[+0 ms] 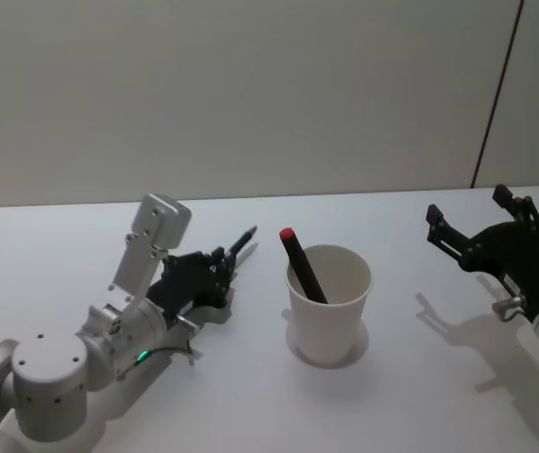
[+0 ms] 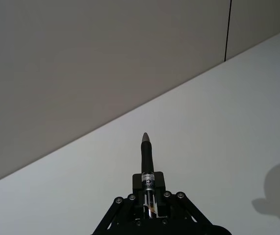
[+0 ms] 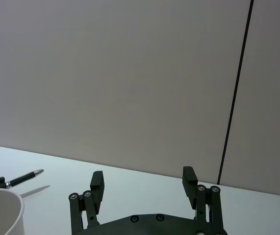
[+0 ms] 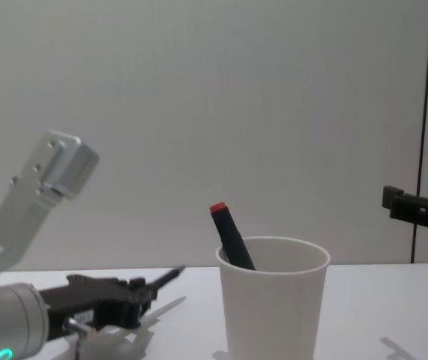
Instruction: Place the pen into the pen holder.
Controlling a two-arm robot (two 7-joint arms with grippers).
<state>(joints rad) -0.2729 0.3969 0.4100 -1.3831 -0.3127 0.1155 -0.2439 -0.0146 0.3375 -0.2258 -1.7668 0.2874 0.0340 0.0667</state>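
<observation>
The pen holder, a white paper cup, stands upright mid-table and is also seen in the chest view. A black marker with a red cap leans inside it. Left of the cup and low over the table, my left gripper is shut on a slim black pen whose tip points away and toward the cup. In the left wrist view, this pen sticks out from between the closed fingers. To the right of the cup, my right gripper hangs open with nothing in it.
The white table meets a plain grey wall behind it. A dark vertical seam runs down the wall at the right. Bare tabletop lies between the cup and each gripper.
</observation>
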